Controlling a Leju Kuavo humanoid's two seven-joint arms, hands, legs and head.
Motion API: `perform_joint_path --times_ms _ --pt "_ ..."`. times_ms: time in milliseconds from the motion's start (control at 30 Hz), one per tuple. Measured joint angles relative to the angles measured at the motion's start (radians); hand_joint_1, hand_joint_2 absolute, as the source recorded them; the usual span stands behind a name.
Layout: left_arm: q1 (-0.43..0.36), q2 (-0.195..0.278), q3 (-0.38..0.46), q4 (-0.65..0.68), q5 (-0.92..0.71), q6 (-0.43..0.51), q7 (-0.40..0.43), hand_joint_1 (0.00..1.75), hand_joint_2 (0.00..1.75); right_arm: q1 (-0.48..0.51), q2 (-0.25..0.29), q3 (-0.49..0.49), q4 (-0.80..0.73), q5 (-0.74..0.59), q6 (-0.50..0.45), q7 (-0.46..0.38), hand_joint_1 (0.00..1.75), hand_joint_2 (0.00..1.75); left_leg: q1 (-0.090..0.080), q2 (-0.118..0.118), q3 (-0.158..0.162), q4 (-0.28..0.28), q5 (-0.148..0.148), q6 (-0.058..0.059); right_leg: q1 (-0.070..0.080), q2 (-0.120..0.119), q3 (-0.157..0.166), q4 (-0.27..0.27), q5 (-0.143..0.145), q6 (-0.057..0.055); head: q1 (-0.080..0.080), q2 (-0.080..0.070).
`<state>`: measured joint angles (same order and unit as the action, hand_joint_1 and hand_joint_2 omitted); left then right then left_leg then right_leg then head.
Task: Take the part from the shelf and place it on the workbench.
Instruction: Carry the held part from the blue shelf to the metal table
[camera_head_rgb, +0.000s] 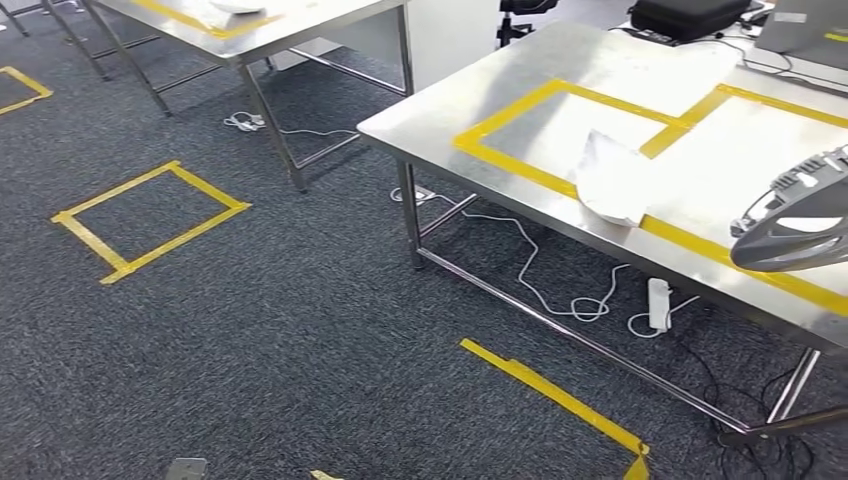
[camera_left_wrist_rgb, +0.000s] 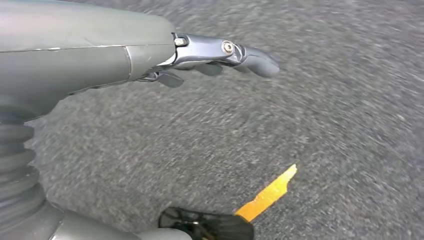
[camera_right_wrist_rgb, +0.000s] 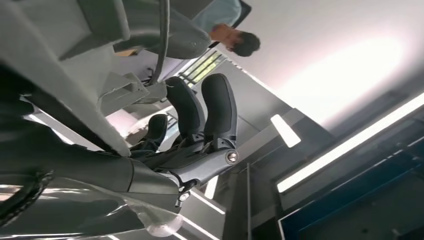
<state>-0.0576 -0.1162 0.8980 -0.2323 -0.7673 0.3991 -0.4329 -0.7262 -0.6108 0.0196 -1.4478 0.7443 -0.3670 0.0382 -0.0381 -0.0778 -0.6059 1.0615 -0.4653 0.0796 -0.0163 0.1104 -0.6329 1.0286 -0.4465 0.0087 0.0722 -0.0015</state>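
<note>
A grey moulded part (camera_head_rgb: 795, 215) hangs over the right end of the steel workbench (camera_head_rgb: 470, 110), above its yellow tape lines. In the right wrist view my right hand (camera_right_wrist_rgb: 195, 130) grips this grey part (camera_right_wrist_rgb: 75, 60), dark fingers (camera_right_wrist_rgb: 220, 107) curled around its edge. A white piece (camera_head_rgb: 612, 180) lies on the bench across the yellow tape frame. My left hand (camera_left_wrist_rgb: 215, 55) hangs over the grey carpet, fingers stretched out and holding nothing.
A second steel table (camera_head_rgb: 250, 40) stands at the back left. A yellow tape square (camera_head_rgb: 150, 220) and a tape strip (camera_head_rgb: 555, 395) mark the carpet. A power strip (camera_head_rgb: 658, 303) and cables lie under the bench. A black case (camera_head_rgb: 690, 15) sits at its far side. A person (camera_right_wrist_rgb: 235, 37) is nearby.
</note>
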Motion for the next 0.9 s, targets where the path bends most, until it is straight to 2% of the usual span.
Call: perform_joint_path --times_ms 33,100,133,167,233,300,333,367,433,467,500,533,600,633,700,733,800,833,867,900 --pt "0.000 0.003 0.000 0.000 -0.001 -0.001 -0.001 0.00 1.75 0.009 -0.001 -0.002 0.001 -0.001 0.000 0.000 1.75 1.75 -0.002 -0.015 0.014 -0.026 0.004 0.009 -0.003 0.011 -0.001 -0.001 0.001 0.003 -0.001 0.000" --pt "-0.001 0.005 0.000 0.000 -0.001 -0.001 -0.002 0.00 1.75 0.028 -0.011 -0.011 0.003 -0.004 0.000 0.000 1.75 1.75 -0.002 0.000 0.025 -0.047 0.006 0.013 -0.008 0.031 -0.004 -0.007 0.007 0.013 -0.003 0.000" --pt "-0.003 0.004 0.000 0.000 -0.001 -0.002 -0.002 0.00 1.75 0.036 -0.019 -0.018 0.003 -0.006 0.000 0.000 1.75 1.75 0.000 0.013 0.031 -0.063 0.013 0.009 -0.008 0.019 -0.009 -0.006 0.006 0.016 -0.003 0.000" --pt "-0.004 0.004 0.000 0.000 -0.002 -0.002 -0.002 0.00 1.75 0.040 -0.028 -0.028 0.003 -0.008 0.000 -0.001 1.75 1.75 0.003 0.025 0.038 -0.081 0.021 0.005 -0.006 -0.006 -0.019 0.004 -0.005 0.019 -0.001 0.000" --pt "-0.003 0.002 0.000 0.000 -0.006 -0.002 -0.003 0.00 1.75 0.044 -0.037 -0.043 0.004 -0.010 0.000 -0.003 1.75 1.75 0.009 0.049 0.045 -0.103 0.031 -0.007 -0.004 -0.072 -0.061 0.083 -0.055 0.027 0.003 0.000" --pt "0.001 -0.002 0.000 0.000 -0.010 -0.002 -0.002 0.00 1.75 0.055 -0.039 -0.049 0.008 -0.012 0.005 -0.008 1.75 1.75 0.016 0.071 0.044 -0.104 0.030 -0.013 -0.011 -0.098 -0.111 0.198 -0.106 0.044 0.004 0.000" --pt "0.001 -0.003 0.000 0.000 -0.012 -0.002 -0.002 0.00 1.75 0.064 -0.039 -0.050 0.012 -0.012 0.008 -0.012 1.75 1.75 0.020 0.081 0.044 -0.102 0.027 -0.017 -0.017 -0.102 -0.122 0.227 -0.112 0.053 0.004 0.000" --pt "0.001 -0.005 0.000 0.000 -0.014 -0.002 -0.001 0.00 1.75 0.072 -0.039 -0.052 0.016 -0.009 0.010 -0.017 1.75 1.75 0.026 0.090 0.044 -0.099 0.025 -0.024 -0.023 -0.106 -0.114 0.219 -0.100 0.064 0.004 0.000" --pt "-0.001 -0.005 0.000 0.000 -0.018 -0.004 0.000 0.00 1.75 0.082 -0.039 -0.056 0.026 0.000 0.010 -0.027 1.75 1.75 0.037 0.103 0.042 -0.082 0.013 -0.043 -0.037 -0.117 -0.045 0.106 -0.050 0.088 0.004 0.000" --pt "-0.002 -0.003 0.000 0.000 -0.020 -0.004 0.000 0.00 1.75 0.083 -0.038 -0.058 0.032 0.005 0.011 -0.031 1.75 1.75 0.040 0.107 0.038 -0.069 0.006 -0.054 -0.039 -0.118 -0.008 0.048 -0.033 0.095 0.005 0.000" --pt "-0.003 -0.001 0.000 0.000 -0.021 -0.004 0.000 0.00 1.75 0.084 -0.038 -0.060 0.038 0.010 0.011 -0.036 1.75 1.75 0.042 0.110 0.034 -0.057 -0.001 -0.064 -0.040 -0.118 0.018 0.010 -0.026 0.091 0.005 0.000" --pt "-0.004 0.000 0.000 0.000 -0.022 -0.005 0.000 0.00 1.75 0.087 -0.038 -0.061 0.044 0.013 0.012 -0.039 1.75 1.75 0.041 0.112 0.031 -0.048 -0.006 -0.071 -0.037 -0.115 0.029 -0.004 -0.029 0.082 0.004 0.000" --pt "-0.005 -0.001 0.000 0.000 -0.025 -0.004 0.000 0.00 1.75 0.095 -0.038 -0.064 0.053 0.019 0.012 -0.042 1.75 1.75 0.042 0.112 0.028 -0.041 -0.008 -0.078 -0.034 -0.110 0.027 0.006 -0.031 0.052 0.000 0.000" --pt "-0.005 -0.002 0.000 0.000 -0.026 -0.004 0.000 0.00 1.75 0.098 -0.038 -0.064 0.057 0.020 0.012 -0.043 1.75 1.75 0.044 0.110 0.027 -0.037 -0.012 -0.082 -0.033 -0.109 0.025 0.008 -0.031 0.045 -0.001 0.000" --pt "-0.006 -0.003 0.000 0.000 -0.027 -0.004 0.000 0.00 1.75 0.099 -0.038 -0.066 0.062 0.021 0.012 -0.045 1.75 1.75 0.046 0.101 0.005 0.015 -0.048 -0.089 -0.033 -0.108 0.023 0.010 -0.030 0.032 -0.003 0.000" --pt "-0.005 -0.003 0.000 0.000 -0.027 -0.004 0.000 0.00 1.75 0.099 -0.038 -0.066 0.064 0.022 0.012 -0.046 1.75 1.75 0.047 0.096 -0.018 0.069 -0.078 -0.090 -0.031 -0.108 0.023 0.010 -0.030 0.027 -0.004 0.000" --pt "-0.005 -0.003 0.000 0.000 -0.029 -0.004 0.000 0.00 1.75 0.099 -0.037 -0.064 0.069 0.028 0.013 -0.049 1.75 1.75 0.046 0.091 -0.079 0.202 -0.134 -0.087 -0.024 -0.106 0.022 0.010 -0.029 0.022 -0.006 0.000" --pt "-0.004 -0.004 0.000 0.000 -0.030 -0.004 0.000 0.00 1.75 0.099 -0.037 -0.063 0.073 0.033 0.014 -0.052 1.75 1.75 0.044 0.090 -0.099 0.241 -0.141 -0.082 -0.019 -0.104 0.021 0.010 -0.029 0.020 -0.006 0.000" --pt "-0.004 -0.004 0.000 0.000 -0.031 -0.004 0.000 0.00 1.75 0.099 -0.037 -0.061 0.076 0.037 0.014 -0.055 1.75 1.75 0.039 0.090 -0.104 0.246 -0.130 -0.073 -0.014 -0.103 0.021 0.010 -0.029 0.017 -0.005 0.000" --pt "-0.004 -0.004 0.000 0.000 -0.032 -0.004 0.000 0.00 1.75 0.099 -0.037 -0.060 0.079 0.041 0.014 -0.058 1.75 1.75 0.032 0.089 -0.091 0.211 -0.101 -0.060 -0.009 -0.101 0.021 0.010 -0.028 0.016 -0.005 0.000"
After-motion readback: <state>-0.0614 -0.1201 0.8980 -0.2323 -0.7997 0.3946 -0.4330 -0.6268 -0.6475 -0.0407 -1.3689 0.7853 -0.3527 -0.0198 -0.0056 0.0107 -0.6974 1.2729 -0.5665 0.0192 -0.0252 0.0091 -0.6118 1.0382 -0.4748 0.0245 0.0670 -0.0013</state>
